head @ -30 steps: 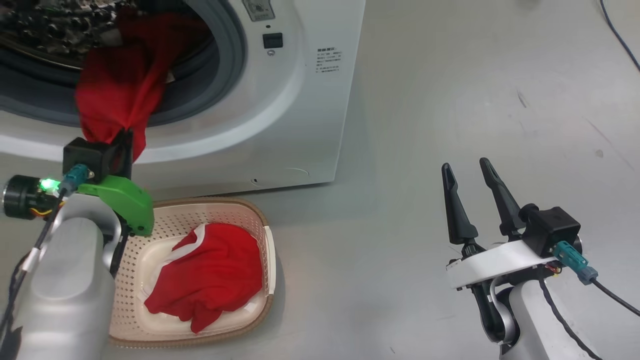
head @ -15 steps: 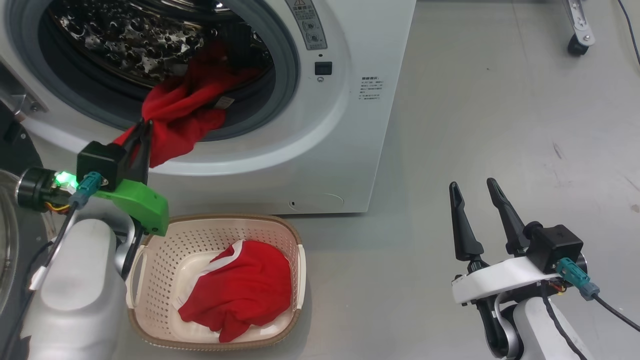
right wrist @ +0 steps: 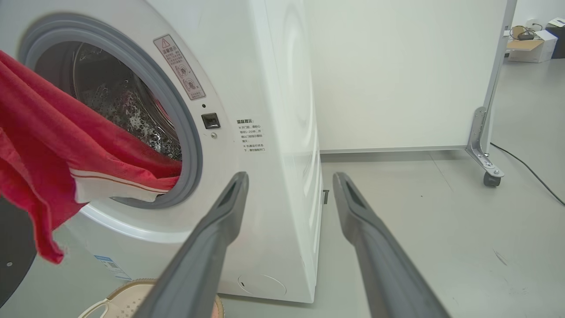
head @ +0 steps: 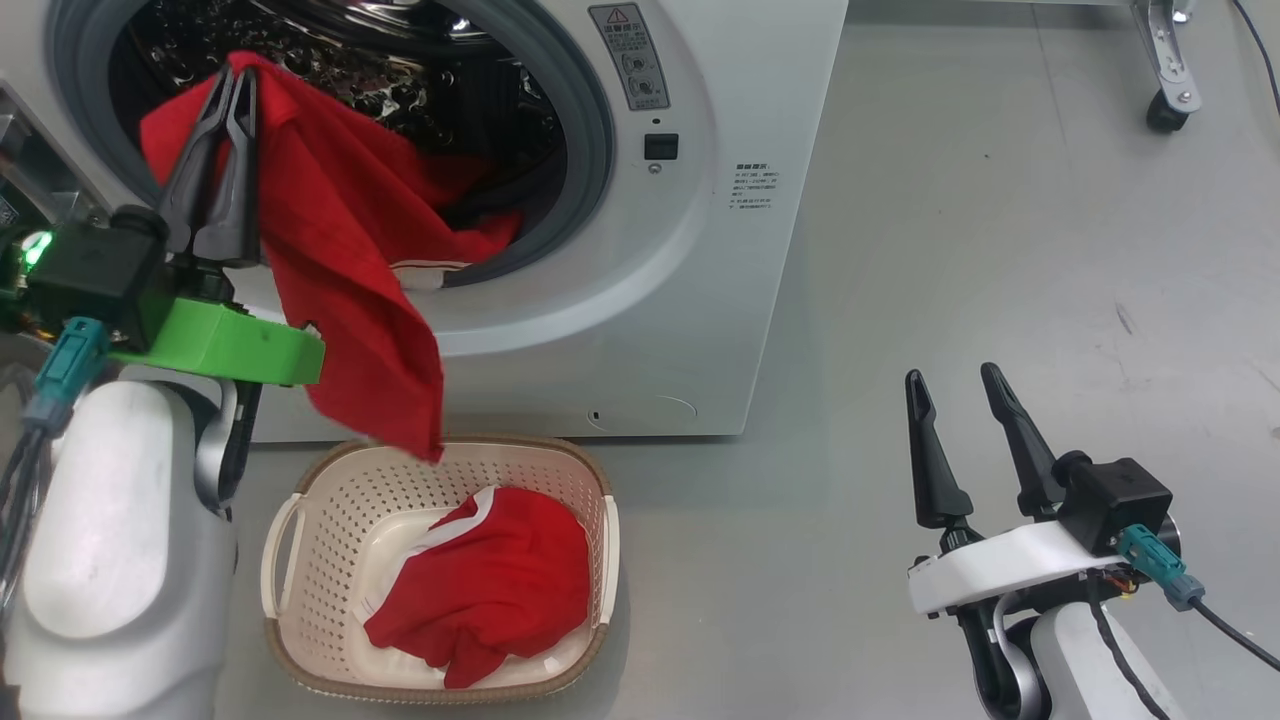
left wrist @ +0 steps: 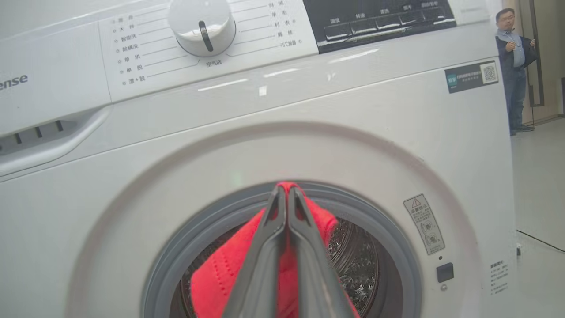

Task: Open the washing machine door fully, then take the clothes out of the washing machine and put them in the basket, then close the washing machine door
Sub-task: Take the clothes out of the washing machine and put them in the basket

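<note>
My left gripper [head: 235, 85] is shut on a red garment [head: 340, 250] and holds it up in front of the open washing machine [head: 760, 100]. The cloth trails out of the steel drum [head: 400, 60], and its lower tip hangs just over the rim of the cream basket [head: 335, 520]. A second red garment [head: 500, 580] lies in the basket. In the left wrist view the left gripper [left wrist: 286, 194] pinches red fabric [left wrist: 212, 278] before the grey ring. My right gripper [head: 952, 376] is open over the floor. The door's black rim [right wrist: 13, 251] shows at the lower left of the right wrist view.
The basket stands on the grey floor directly below the machine's opening. A wheeled partition foot [head: 1165, 90] and a cable [right wrist: 529, 168] lie at the far right. A person [left wrist: 514, 66] stands in a doorway beyond the machine.
The head camera has shifted. My left gripper has risen with the red garment, drawing more of it out of the drum so it hangs above the basket. The right arm has not moved.
</note>
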